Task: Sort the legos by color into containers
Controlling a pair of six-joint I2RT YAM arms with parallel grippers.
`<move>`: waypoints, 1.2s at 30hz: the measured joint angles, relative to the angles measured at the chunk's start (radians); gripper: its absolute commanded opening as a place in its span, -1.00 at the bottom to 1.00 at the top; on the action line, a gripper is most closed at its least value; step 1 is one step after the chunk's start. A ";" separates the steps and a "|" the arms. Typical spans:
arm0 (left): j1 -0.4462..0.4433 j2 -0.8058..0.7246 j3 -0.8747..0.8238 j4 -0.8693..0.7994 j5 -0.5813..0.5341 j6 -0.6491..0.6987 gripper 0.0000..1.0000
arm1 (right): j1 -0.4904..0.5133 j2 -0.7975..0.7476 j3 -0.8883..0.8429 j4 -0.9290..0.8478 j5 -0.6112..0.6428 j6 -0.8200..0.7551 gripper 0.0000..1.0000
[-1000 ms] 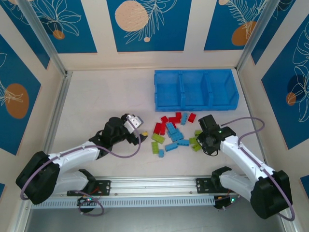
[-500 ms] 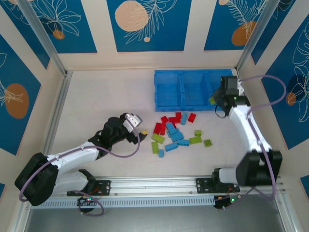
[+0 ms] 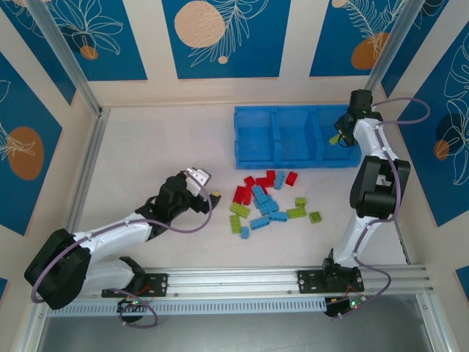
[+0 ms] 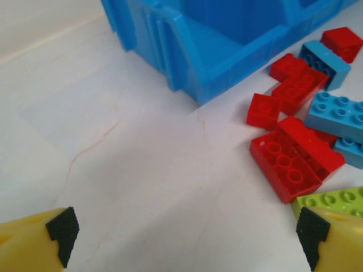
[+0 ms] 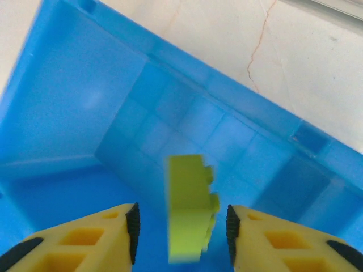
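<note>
My right gripper hangs over the right compartment of the blue tray. Its jaws stand open. A lime green brick is loose between the fingers, blurred, touching neither pad, above the compartment floor. It shows as a green speck from above. My left gripper is open and low over the table, left of the pile, nothing between its fingers. Red bricks, light blue bricks and a green brick lie to its right.
The pile of red, light blue and green bricks lies just in front of the tray; one green brick sits apart at the right. The tray corner stands ahead of the left gripper. Walls enclose the table.
The right arm swung from the pile up to the tray's right compartment carrying a green brick, and its jaws have now opened off it. The left gripper shifted slightly.
</note>
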 measured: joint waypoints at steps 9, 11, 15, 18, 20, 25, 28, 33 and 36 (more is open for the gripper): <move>-0.015 0.134 0.341 -0.323 -0.002 -0.408 0.60 | 0.016 -0.376 -0.257 -0.012 -0.148 -0.014 0.14; -0.048 0.182 0.403 -0.385 0.001 -0.497 0.46 | 0.049 -0.525 -0.376 0.012 -0.230 -0.050 0.15; -0.177 0.329 0.559 -0.537 -0.051 -0.682 0.41 | 0.258 -0.804 -0.588 0.017 -0.321 -0.132 0.32; -0.266 0.465 0.705 -0.632 -0.085 -0.786 0.42 | 0.434 -0.932 -0.682 -0.039 -0.301 -0.151 0.36; -0.310 0.552 0.796 -0.669 -0.105 -0.851 0.43 | 0.477 -0.984 -0.723 -0.094 -0.271 -0.145 0.39; -0.357 0.701 0.911 -0.730 -0.133 -0.966 0.43 | 0.492 -1.085 -0.787 -0.226 -0.185 -0.119 0.45; -0.357 0.762 0.960 -0.771 -0.145 -0.995 0.40 | 0.494 -1.139 -0.804 -0.277 -0.163 -0.106 0.46; -0.355 0.831 1.049 -0.826 -0.164 -1.014 0.38 | 0.500 -1.210 -0.851 -0.316 -0.164 -0.086 0.48; -0.352 0.866 1.099 -0.855 -0.165 -1.019 0.28 | 0.501 -1.221 -0.856 -0.340 -0.163 -0.080 0.49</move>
